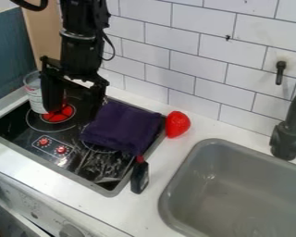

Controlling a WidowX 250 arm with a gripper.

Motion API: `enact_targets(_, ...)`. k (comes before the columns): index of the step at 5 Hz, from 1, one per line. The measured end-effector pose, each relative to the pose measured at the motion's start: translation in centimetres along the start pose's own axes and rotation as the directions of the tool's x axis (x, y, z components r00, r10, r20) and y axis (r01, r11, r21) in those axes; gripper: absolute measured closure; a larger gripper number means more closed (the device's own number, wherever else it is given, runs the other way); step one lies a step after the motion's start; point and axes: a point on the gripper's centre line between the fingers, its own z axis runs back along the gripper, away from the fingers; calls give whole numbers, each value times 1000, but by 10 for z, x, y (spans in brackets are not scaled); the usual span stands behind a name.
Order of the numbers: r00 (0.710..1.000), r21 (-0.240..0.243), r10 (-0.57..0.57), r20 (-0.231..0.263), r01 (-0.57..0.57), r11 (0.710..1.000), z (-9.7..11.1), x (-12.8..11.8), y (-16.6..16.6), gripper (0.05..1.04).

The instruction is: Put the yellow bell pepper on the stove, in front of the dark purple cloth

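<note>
Purple cloth lies across the stove, and the gripper hangs just beside it, its jaws apart. The can stands near one jaw, so a small sideways swing could tip it. Pulling the cloth may drag also the dark handle at its corner.

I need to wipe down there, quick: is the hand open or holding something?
Hand: open, fingers apart above the stove, gripping nothing.
</note>
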Motion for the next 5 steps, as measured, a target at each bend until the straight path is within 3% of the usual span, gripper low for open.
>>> enact_targets(1,1000,-5,-4,-30,4,1000,-8,-1,-2,83)
enact_targets(2,998,-18,-64,-16,64,998,-1,-15,19,83)
enact_targets(3,999,-51,-31,19,32,998,8,-42,70,83)
enact_targets(4,999,-44,32,13,-32,999,9,-58,91,83)
enact_targets(5,994,-17,104,-26,-105,994,3,-73,119,83)
